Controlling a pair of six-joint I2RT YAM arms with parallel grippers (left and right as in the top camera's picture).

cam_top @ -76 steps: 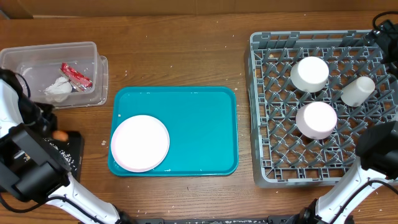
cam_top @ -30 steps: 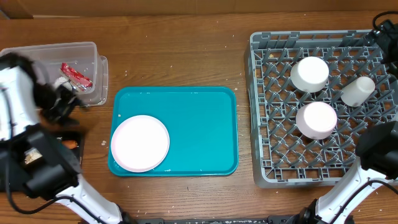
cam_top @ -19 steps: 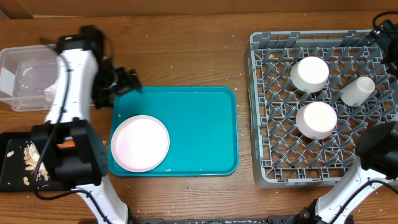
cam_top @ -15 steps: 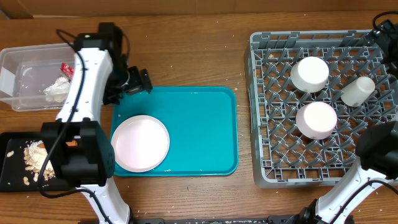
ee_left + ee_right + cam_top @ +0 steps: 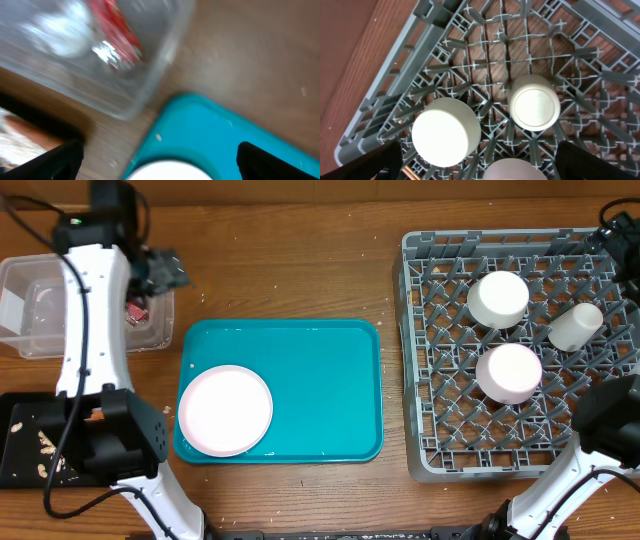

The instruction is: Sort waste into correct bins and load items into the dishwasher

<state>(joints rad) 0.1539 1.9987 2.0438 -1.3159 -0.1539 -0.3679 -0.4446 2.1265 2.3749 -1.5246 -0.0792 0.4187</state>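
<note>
My left gripper (image 5: 168, 271) hangs open and empty at the right edge of the clear bin (image 5: 40, 330). The blurred left wrist view shows its dark fingertips (image 5: 47, 161) wide apart above the teal tray's (image 5: 235, 132) corner. In the bin lie a red wrapper (image 5: 116, 31) and a white tissue (image 5: 60, 36). A pale pink plate (image 5: 225, 410) lies on the teal tray (image 5: 320, 380). The grey dish rack (image 5: 425, 450) holds a white bowl (image 5: 498, 298), a pink bowl (image 5: 508, 372) and a tipped cup (image 5: 575, 325). My right gripper (image 5: 480, 165) stands open above the rack (image 5: 395, 80).
A black tray (image 5: 20, 470) with food crumbs sits at the front left beside the left arm's base. The right arm's dark links (image 5: 605, 415) overhang the rack's right side. Bare wooden table (image 5: 300, 270) runs along the back.
The left arm has swung up and left from the teal tray's back left corner to the clear bin's right edge. The right arm and the dishes have not moved.
</note>
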